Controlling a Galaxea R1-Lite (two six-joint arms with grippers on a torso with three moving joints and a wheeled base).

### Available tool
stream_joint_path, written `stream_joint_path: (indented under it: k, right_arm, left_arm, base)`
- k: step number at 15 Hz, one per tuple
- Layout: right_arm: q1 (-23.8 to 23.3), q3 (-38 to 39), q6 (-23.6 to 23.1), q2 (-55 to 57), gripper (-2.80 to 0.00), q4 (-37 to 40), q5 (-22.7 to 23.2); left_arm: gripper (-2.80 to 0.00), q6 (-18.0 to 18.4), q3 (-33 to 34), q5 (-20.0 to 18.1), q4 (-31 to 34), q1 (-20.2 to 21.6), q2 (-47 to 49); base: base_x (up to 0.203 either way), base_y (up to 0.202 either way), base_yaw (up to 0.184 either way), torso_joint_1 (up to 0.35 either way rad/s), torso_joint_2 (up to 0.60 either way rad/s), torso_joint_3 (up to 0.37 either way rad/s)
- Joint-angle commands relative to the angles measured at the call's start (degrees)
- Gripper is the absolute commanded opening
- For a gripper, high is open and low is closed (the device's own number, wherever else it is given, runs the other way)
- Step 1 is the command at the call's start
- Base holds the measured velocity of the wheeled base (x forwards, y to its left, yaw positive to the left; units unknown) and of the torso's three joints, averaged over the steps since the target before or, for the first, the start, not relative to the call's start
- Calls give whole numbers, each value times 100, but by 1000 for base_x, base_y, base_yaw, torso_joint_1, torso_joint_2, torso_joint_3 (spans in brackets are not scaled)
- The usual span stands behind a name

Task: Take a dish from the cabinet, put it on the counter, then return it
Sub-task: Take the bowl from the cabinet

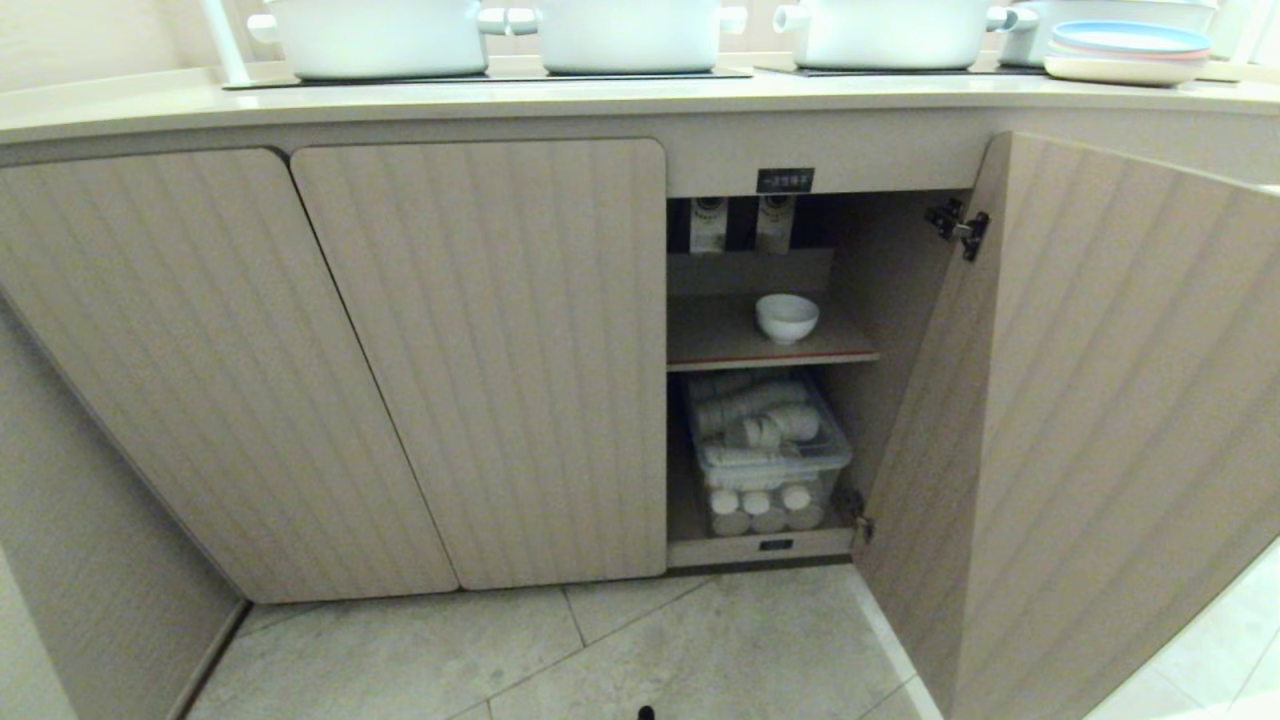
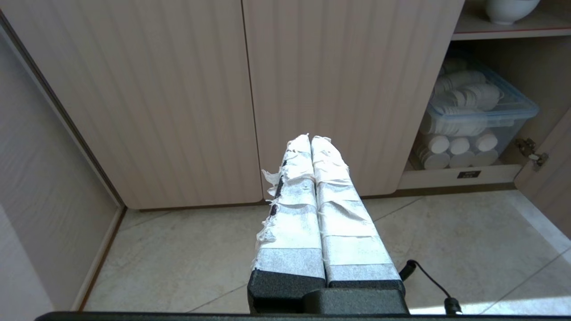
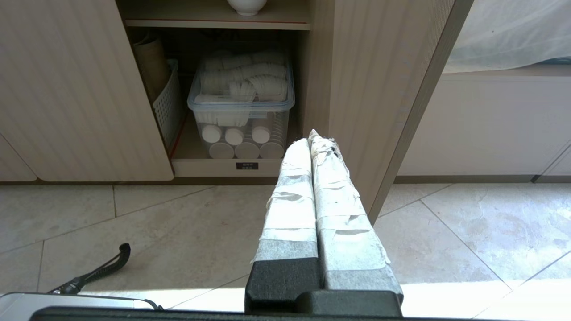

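Note:
The dish [image 1: 787, 317], a small white bowl, stands on the inner shelf [image 1: 720, 345] of the cabinet [image 1: 480, 360], whose right door [image 1: 1080, 420] hangs wide open. Its base also shows in the left wrist view as the dish [image 2: 508, 9] and in the right wrist view as the dish [image 3: 246, 5]. The counter [image 1: 600, 100] runs above the cabinet. My left gripper [image 2: 311, 137] is shut and empty, low over the floor before the closed doors. My right gripper [image 3: 309, 137] is shut and empty, near the open door's edge. Neither arm shows in the head view.
A clear lidded bin [image 1: 765, 450] of white cups fills the compartment under the shelf. Large white pots [image 1: 630, 35] and stacked plates [image 1: 1125, 50] stand on the counter. A white basket [image 3: 166, 107] sits left of the bin. The floor [image 1: 650, 650] is tiled.

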Motion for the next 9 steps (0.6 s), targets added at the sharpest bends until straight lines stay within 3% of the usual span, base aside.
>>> stream_joint_path:
  k: [1,9]
  right_arm:
    - [0,-1,-3,7,-280,-3,5]
    - [0,-1,-3,7,-280,-3,5]
  left_arm:
    - [-280,-8,0,0,-4,0,-2]
    - [-280,1,0,0,2,0,-2]
  base:
    - [0,0,0,0,0,0]
    - [0,0,0,0,0,0]
